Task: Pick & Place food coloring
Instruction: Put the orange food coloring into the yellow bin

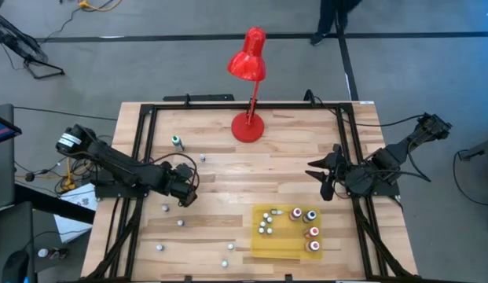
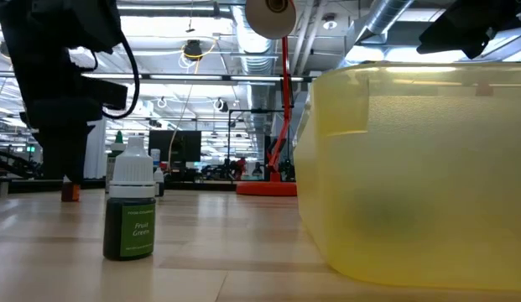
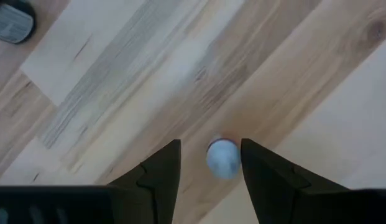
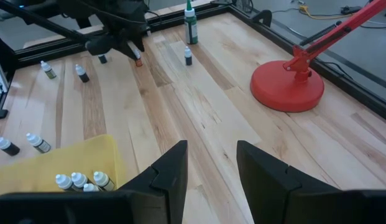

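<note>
Two dark arms of mine show in the high view. My left gripper [image 1: 186, 193] sits left of centre over the pale wooden table [image 1: 228, 169]; my right gripper [image 1: 321, 178] waits right of centre, empty. A shallow yellow plastic tray [image 1: 275, 245] lies lower right of centre, with small pale-capped food coloring bottles in tray [image 1: 304, 224] along its right side and upper left corner. More tiny bottles are scattered across the lower left boards. A red desk lamp [image 1: 248, 126] stands at top centre.

In the low view, a white-capped green food coloring bottle [image 2: 131, 210] stands upright at lower left, apart from the tray's yellow wall filling the right.

In my left wrist view, my fingers are spread, straddling a small pale-capped bottle [image 3: 223, 158] seen from above at lower centre; I cannot tell whether they touch it.

In my right wrist view, my fingers stand apart on nothing, with the lamp's base at right.
</note>
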`<state>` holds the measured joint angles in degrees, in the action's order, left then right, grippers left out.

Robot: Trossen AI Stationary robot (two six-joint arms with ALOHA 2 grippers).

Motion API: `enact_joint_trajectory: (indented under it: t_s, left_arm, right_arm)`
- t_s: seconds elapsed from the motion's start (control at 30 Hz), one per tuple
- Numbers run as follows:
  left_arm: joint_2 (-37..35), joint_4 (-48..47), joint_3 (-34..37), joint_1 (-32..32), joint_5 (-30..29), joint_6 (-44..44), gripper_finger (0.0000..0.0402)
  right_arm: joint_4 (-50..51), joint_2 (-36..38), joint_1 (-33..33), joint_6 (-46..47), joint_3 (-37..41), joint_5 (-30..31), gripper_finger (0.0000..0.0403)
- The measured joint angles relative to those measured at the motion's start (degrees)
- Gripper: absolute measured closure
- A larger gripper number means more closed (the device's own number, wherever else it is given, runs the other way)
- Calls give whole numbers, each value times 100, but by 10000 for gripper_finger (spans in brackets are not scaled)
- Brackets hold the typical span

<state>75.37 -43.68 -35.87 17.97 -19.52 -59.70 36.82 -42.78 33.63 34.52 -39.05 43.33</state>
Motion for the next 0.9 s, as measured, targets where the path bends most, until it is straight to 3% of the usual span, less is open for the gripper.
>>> enact_joint_trajectory:
  t_s: [0.17, 0.43, 0.9]
  left_arm:
    - [3, 548, 262, -77, 131, 245, 258]
    - [4, 609, 281, -82, 225, 309, 345]
    - [11, 1111, -23, -66, 241, 791, 345]
  right_arm:
    - [2, 2, 0, 0, 0, -1, 274]
    - [1, 1, 0, 0, 0, 0, 274]
    - [2, 0, 0, 0, 0, 0, 274]
